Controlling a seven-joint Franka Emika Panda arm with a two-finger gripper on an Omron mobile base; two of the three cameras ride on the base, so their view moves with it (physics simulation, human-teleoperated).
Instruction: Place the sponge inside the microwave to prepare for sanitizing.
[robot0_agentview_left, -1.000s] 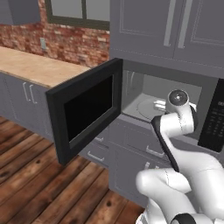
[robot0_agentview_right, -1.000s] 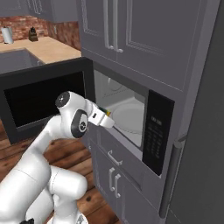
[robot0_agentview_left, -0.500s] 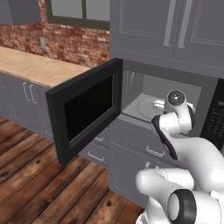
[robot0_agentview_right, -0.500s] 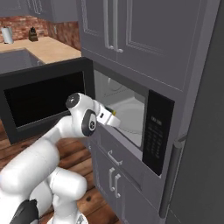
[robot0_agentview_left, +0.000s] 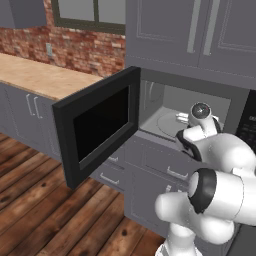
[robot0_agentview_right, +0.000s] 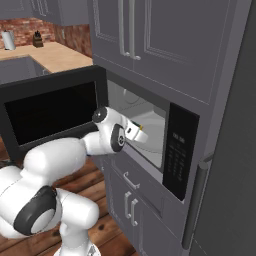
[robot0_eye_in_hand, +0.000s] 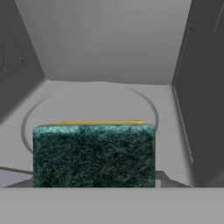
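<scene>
My gripper (robot0_agentview_right: 141, 135), jaws pinching the sponge (robot0_eye_in_hand: 93, 154), reaches into the open microwave (robot0_agentview_left: 150, 107) above its turntable (robot0_eye_in_hand: 148, 109).

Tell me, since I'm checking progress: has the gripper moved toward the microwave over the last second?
Yes. The gripper with the sponge has advanced past the microwave door opening toward its turntable.

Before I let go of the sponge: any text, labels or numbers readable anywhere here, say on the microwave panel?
None can be read.
Button panel on the microwave: rows of small pale marks, too small and blurred to read.
Sponge: no print on its green face.
Microwave door: plain black window, no lettering.
</scene>
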